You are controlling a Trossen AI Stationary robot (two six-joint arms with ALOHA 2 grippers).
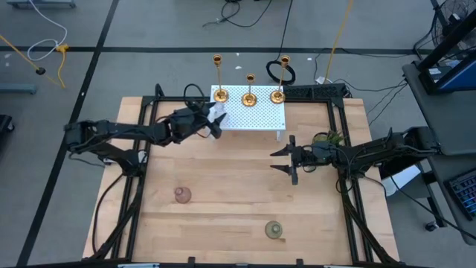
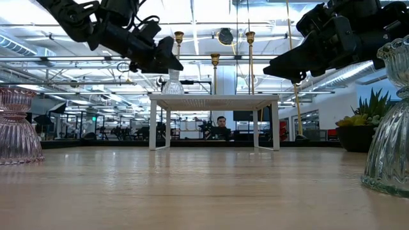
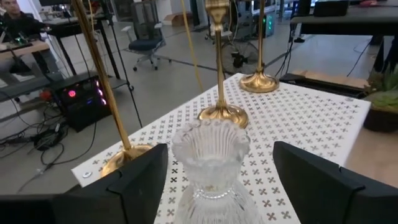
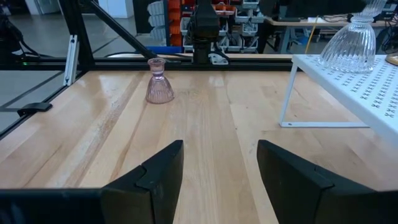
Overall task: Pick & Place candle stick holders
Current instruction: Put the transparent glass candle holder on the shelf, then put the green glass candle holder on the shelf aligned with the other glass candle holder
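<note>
Your left gripper (image 1: 216, 119): fingers spread wide around the clear ribbed glass holder (image 3: 210, 163) on the white perforated stand (image 1: 260, 113). Your right gripper (image 1: 286, 160): open, empty, over the table.

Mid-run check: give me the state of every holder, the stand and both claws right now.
Clear glass holder: upright on the stand, between open fingers, not gripped.
Pink glass holder: upright on the table, untouched.
Greenish glass holder: upright on the table, untouched.
Three gold candlesticks: upright along the stand's far edge.
White perforated stand: standing on the table.
Left claw: open around the clear holder.
Right claw: open, empty, above the table.
</note>
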